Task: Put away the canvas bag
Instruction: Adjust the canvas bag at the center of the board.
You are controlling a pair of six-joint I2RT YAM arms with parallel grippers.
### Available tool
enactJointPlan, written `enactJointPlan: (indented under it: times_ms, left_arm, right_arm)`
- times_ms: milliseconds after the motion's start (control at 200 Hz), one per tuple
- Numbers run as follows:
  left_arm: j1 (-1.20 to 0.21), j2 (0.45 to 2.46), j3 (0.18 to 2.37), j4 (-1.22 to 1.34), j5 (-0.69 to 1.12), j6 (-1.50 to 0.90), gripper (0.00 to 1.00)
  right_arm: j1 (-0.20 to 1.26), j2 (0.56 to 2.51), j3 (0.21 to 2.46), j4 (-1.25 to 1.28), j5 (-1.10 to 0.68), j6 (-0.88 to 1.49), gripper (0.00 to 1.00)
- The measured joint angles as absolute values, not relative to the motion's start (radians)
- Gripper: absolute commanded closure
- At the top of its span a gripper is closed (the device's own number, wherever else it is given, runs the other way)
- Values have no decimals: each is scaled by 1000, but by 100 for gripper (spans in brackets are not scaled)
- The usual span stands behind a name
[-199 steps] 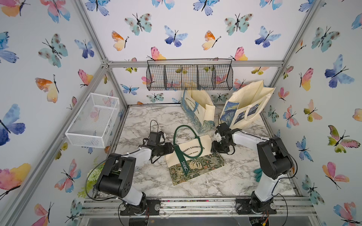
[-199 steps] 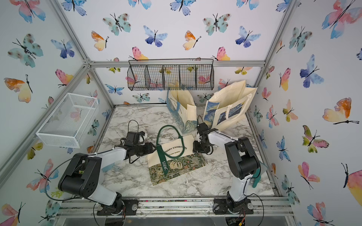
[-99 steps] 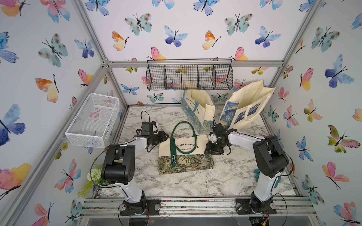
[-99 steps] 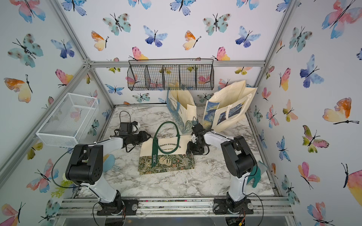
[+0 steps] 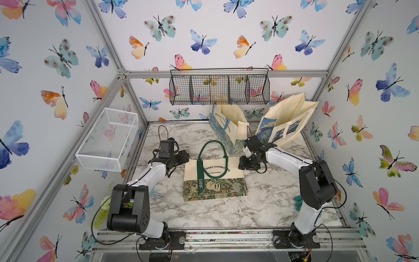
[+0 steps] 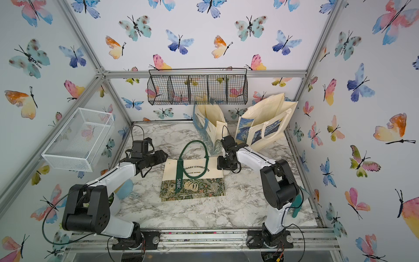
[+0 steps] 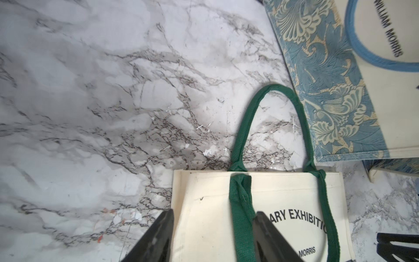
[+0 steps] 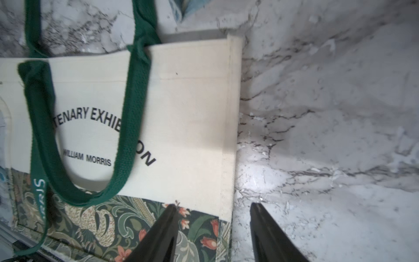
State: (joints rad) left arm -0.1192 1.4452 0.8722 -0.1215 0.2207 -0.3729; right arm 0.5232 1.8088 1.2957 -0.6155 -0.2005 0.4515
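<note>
The bag (image 5: 226,188) lies flat at the middle of the bench (image 5: 204,215), with the left claw (image 7: 214,212) and right claw (image 8: 213,204), both half open and empty, flanking its upper corners, probably to pinch and lift it evenly.

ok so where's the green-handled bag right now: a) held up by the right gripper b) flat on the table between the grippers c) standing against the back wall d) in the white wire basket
b: the green-handled bag lies flat on the marble table, with the open left gripper and open right gripper at its two sides.
</note>
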Motion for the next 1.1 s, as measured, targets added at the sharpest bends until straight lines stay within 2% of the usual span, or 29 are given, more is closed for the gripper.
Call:
enactJointPlan:
  times_ms: [210,420,676,1101]
  left_arm:
    - [-142,1348,828,-82,295,-375,47]
    - [-218,1411,808,-15,339,-400,49]
    - [-210,1574,804,45,299,-446,49]
    - [-192,1677,786,100,178,-491,46]
  right_arm:
    - [523,1789,1300,-496,-382,470,47]
    - [525,1853,1328,-378,-543,524,48]
    - [525,2005,1340,-324,-584,577,48]
    - [525,2009,1267,-286,-588,609,48]
